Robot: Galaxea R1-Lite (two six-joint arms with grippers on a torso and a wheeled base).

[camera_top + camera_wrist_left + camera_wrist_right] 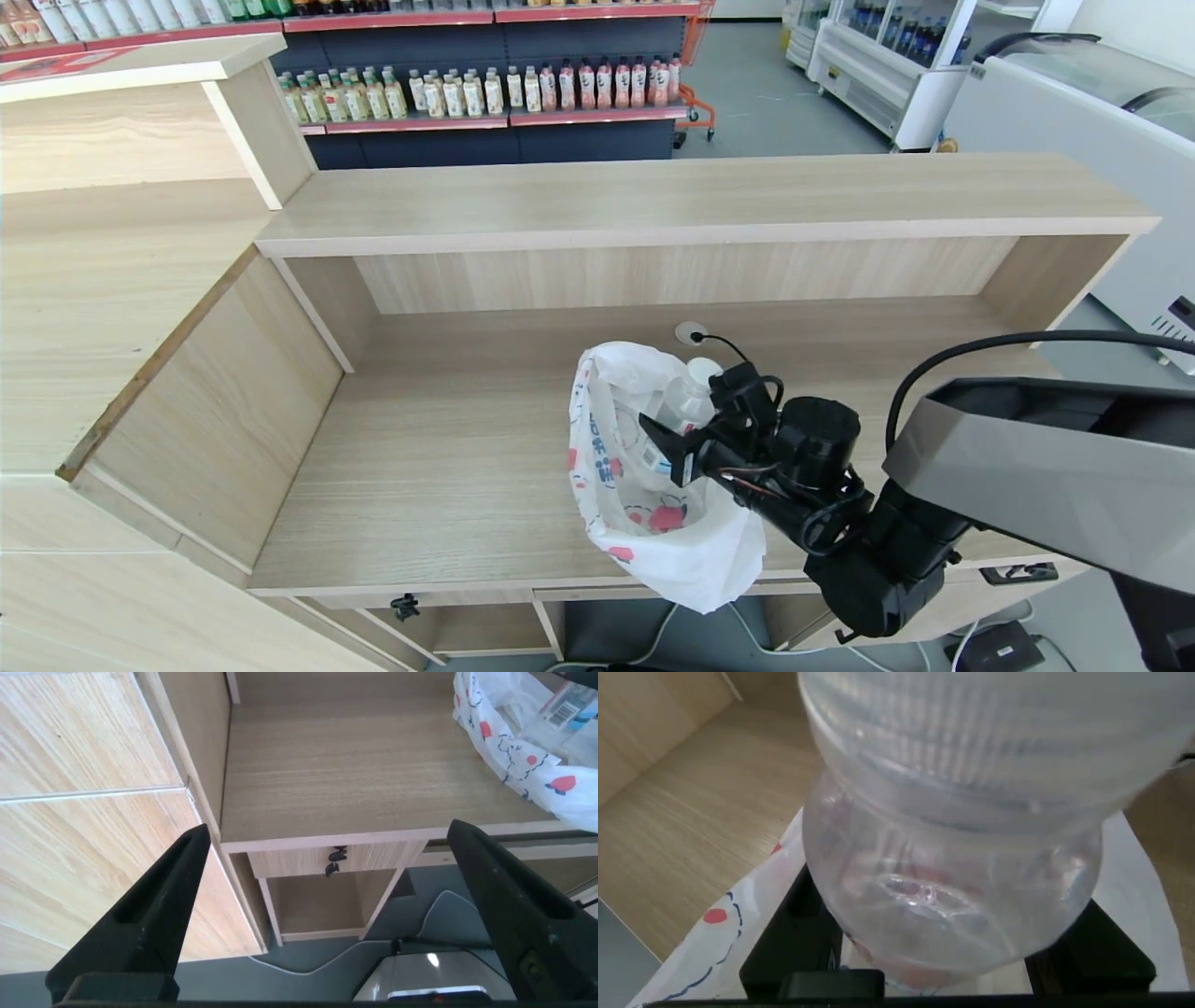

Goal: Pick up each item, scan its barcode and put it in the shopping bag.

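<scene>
**A:** Starting at the left, what hems the table (448, 467) in?

**B:** A tall side wall (224, 411) closes its left end. A back wall (672, 275) runs the whole width under an overhanging ledge (691, 196). The front edge is open.

**A:** And the left tool (329, 833)?

**B:** It hangs off the front edge, out past the table's left part, over the floor. Its fingers (159, 905) stand wide apart with nothing between them. The left wrist view looks between them at the front edge and a small key (334, 859) in the panel just under it.

**A:** How much room is there on the surface?

**B:** From the left wall to the shopping bag (653, 541) runs a broad bare stretch of wood, front to back.

**A:** Where is the bag?

**B:** Near the middle, at the front edge. Its lower part droops over that edge, and its mouth is open and faces up and back.

**A:** And the item?

**B:** The right tool (693, 418) is clamped on a clear bottle (693, 392) with a white cap. It is held tilted at the bag's mouth, cap toward the back wall. I cannot tell whether the bottle touches the plastic.

**A:** What lies beyond it?

**B:** A round cable hole (691, 332) lies just behind the bag by the back wall. More bare wood follows, up to the right wall (1050, 271), with the arm crossing above the front right corner.
</scene>
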